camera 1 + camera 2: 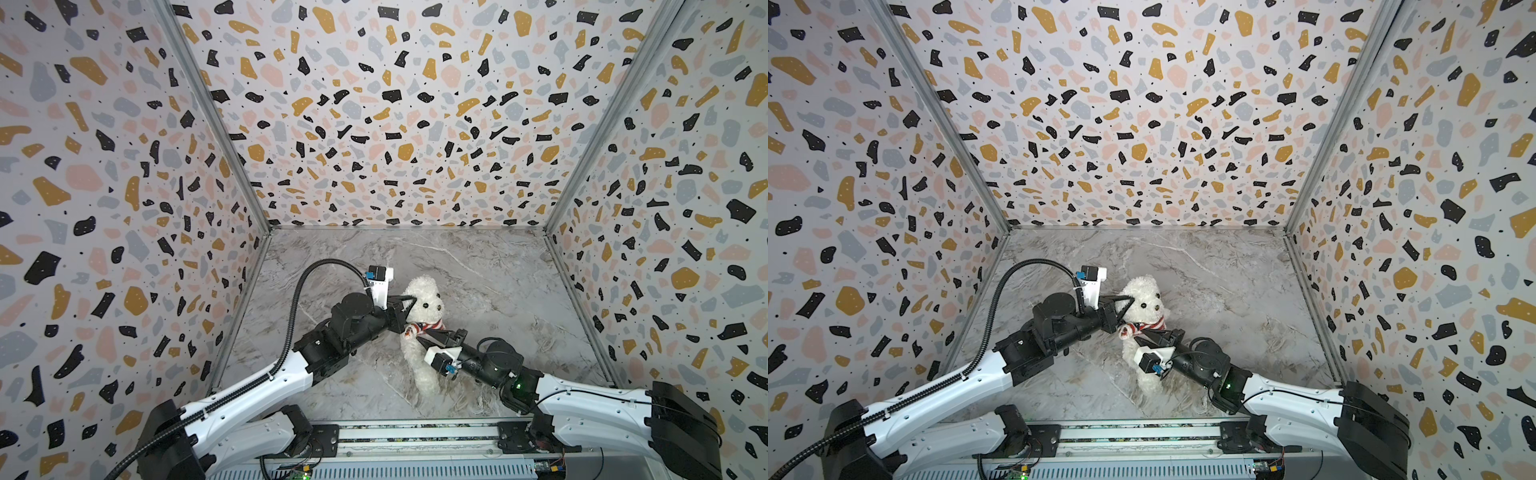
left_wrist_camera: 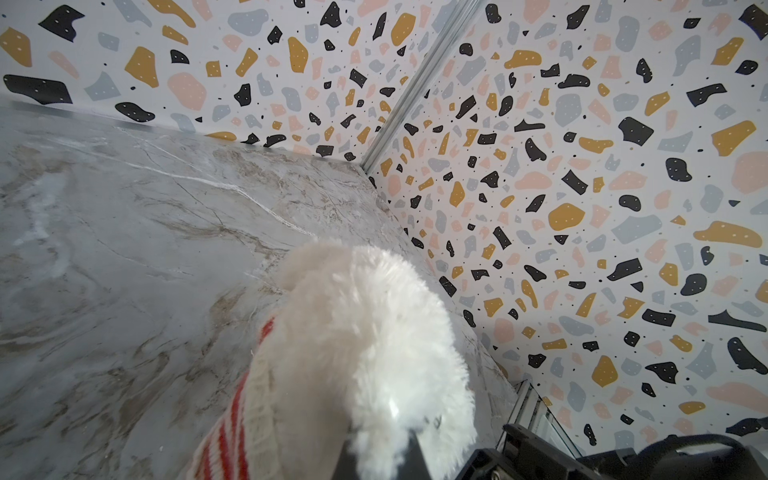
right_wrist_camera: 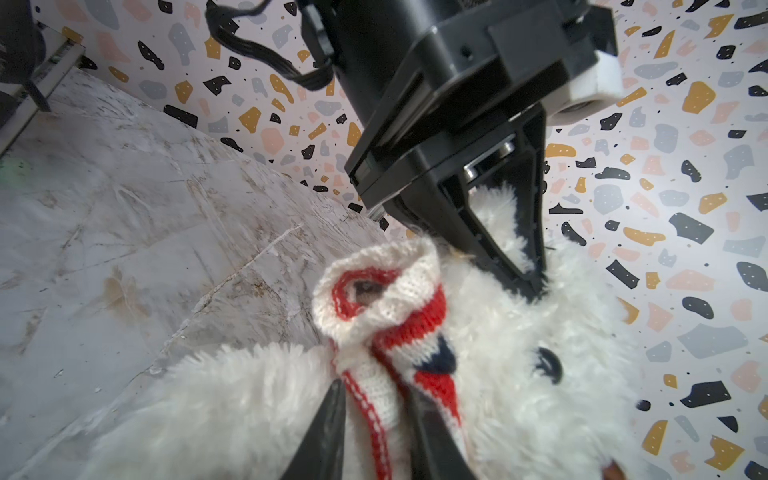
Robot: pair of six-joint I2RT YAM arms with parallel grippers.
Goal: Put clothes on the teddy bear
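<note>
**Bear pinched at the head, sweater bunched at its neck**

In both top views the left arm [image 1: 257, 386] [image 1: 946, 390] comes in from the lower left of the frame. It reaches up and to the right over the grey marbled table [image 1: 490, 266] [image 1: 1217, 266]. The left jaws are together, nipped on the fur at the side of the head of the teddy bear [image 1: 422, 291] [image 1: 1144, 293]. The right wrist view shows their two black tips meeting in the white fluff.

The teddy bear is at the lower centre of both top views, about mid-table and well apart from the speckled walls [image 1: 374, 104]. Its head points toward the back wall and its legs toward the near edge. Its black eyes and nose face upward and a little to the right. Whether it lies flat or is propped up cannot be told.

A knitted sweater [image 1: 422, 327] [image 1: 1142, 326] [image 3: 399, 316], cream with red stripes and a dark blue patch, is bunched around its neck. The body below it is bare fur. The right wrist view shows a rolled, red-edged opening of the knit beside the bear's cheek.

The right arm [image 1: 582, 403] [image 1: 1291, 399] enters from the lower right of the top views and reaches up and to the left. The right jaws are still part open around a fold of the sweater just under the chin, with the knit filling the gap between them.

The left wrist view shows the back of the head [image 2: 374, 332] and the striped knit [image 2: 232, 415] close up.
</note>
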